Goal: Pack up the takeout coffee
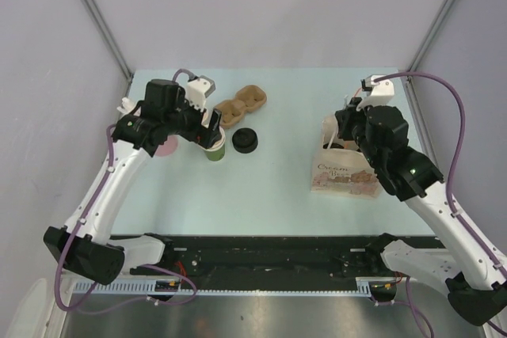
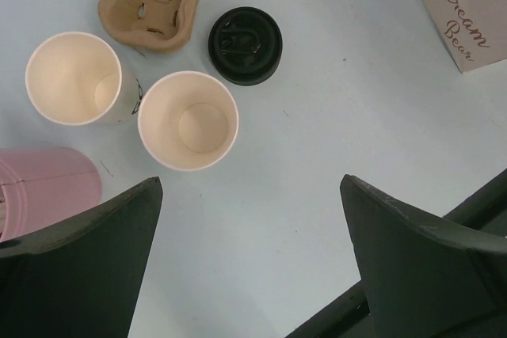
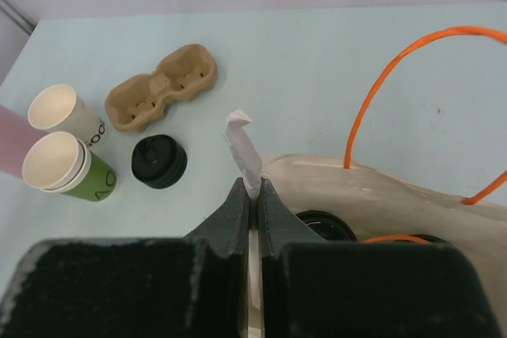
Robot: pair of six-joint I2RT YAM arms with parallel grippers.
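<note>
Where the bag (image 3: pixel 380 187) gapes, 2 lids partly show.

Left gripper (image 2: pixel 252 186) gapes wide above paper cup (image 2: pixel 188 120), black lid (image 2: pixel 245 45) and carrier (image 2: pixel 150 1)

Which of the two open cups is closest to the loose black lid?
The green cup, just beside the lid. The white cup stands farther back, next to the cardboard carrier.

Two black-lidded cups (image 3: pixel 321 225), only lids showing, inside paper bag (image 3: pixel 380 195)
</note>
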